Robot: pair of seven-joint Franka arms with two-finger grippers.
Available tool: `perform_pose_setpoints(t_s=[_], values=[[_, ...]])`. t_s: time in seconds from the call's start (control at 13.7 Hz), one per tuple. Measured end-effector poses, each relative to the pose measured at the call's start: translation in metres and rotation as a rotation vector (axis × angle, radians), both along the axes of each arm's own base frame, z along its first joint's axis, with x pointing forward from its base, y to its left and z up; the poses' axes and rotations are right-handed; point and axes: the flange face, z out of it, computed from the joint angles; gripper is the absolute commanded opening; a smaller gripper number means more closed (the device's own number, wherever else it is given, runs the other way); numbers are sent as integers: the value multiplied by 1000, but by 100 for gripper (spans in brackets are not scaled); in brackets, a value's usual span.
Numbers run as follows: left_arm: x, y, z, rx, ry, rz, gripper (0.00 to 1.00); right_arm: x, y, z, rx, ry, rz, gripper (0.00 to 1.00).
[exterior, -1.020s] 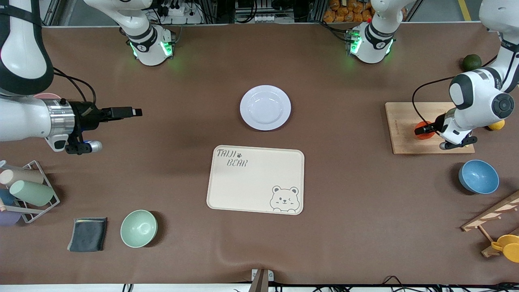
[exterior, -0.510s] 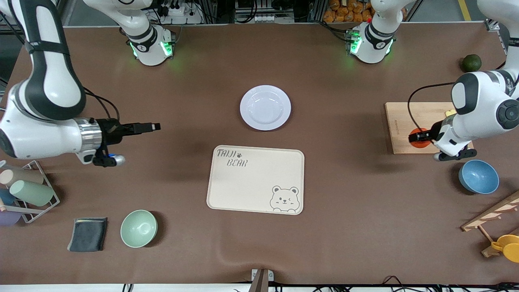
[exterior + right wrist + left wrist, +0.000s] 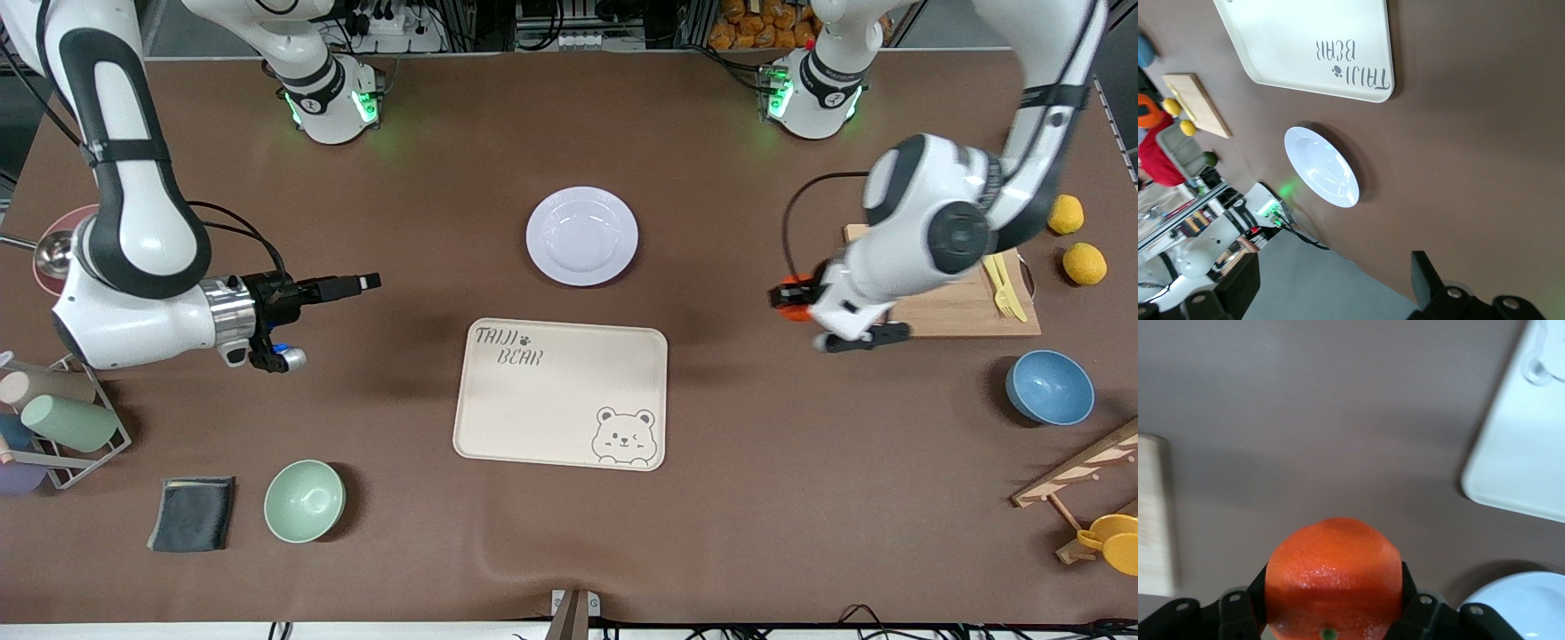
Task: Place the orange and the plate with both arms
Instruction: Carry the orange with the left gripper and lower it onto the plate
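My left gripper (image 3: 786,296) is up in the air, and its fingers (image 3: 1238,617) squeeze the orange (image 3: 1333,579) from both sides. It hangs over the bare brown table (image 3: 756,427), just beside the edge of the wooden board (image 3: 960,307). From the bear tray (image 3: 560,394) the orange sits at about two o'clock.

The plate (image 3: 581,236) lies flat on the table at twelve o'clock from the tray, farther from the front camera, close to it but not touching. Nothing is on the plate.

My right gripper (image 3: 347,284) is in the air too, over the bare table toward the right arm's end. It sits at about ten o'clock from the tray and eight o'clock from the plate. Its fingers (image 3: 1428,277) are spread apart and hold nothing. They point toward the middle of the table

Two lemons (image 3: 1074,240) lie at three o'clock from the board
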Motion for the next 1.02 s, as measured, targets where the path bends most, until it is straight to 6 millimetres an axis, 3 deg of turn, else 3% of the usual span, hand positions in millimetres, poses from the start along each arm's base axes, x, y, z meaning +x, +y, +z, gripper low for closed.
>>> perform_pose_setpoints(t_s=[0.29, 0.51, 0.73, 1.02], values=[[-50, -125, -19, 10, 25, 52, 7, -13, -5, -48, 81, -1, 10, 100], [-97, -193, -44, 9, 33, 123, 7, -16, -12, -64, 102, 14, 1, 100], [-140, -228, -84, -13, 34, 187, 7, -18, -15, -71, 108, 27, -8, 100], [-170, -243, -137, 28, 35, 233, 7, -21, -7, -87, 163, 43, -22, 100]])
